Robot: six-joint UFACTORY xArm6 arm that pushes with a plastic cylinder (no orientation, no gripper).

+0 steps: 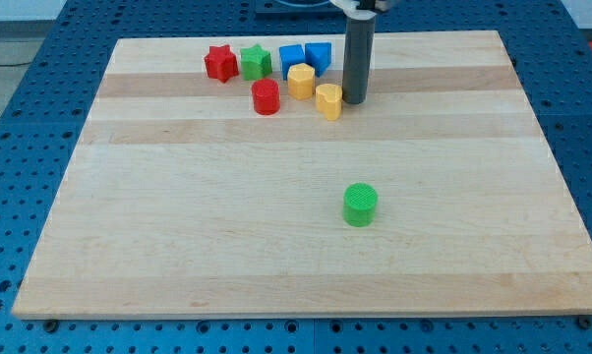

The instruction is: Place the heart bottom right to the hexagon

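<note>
Heart [328,100] touching tip's [355,100] left

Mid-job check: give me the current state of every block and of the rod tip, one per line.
my tip: down on the board, against the right side of the yellow heart
yellow heart: touching tip
yellow hexagon: up-left of heart
red cylinder: upright, free
red star: beside green star
green star: top row
blue blocks: paired, top row
green cylinder: upright, alone

The view's top centre of the board [178,246] is crowded by red star [218,62], green star [256,62], two blue blocks [305,56], red cylinder [266,96], yellow hexagon [301,81] and yellow heart [328,100]; my tip [354,99] is set just right of the heart; elsewhere only a green cylinder [360,205] obstructs.
</note>
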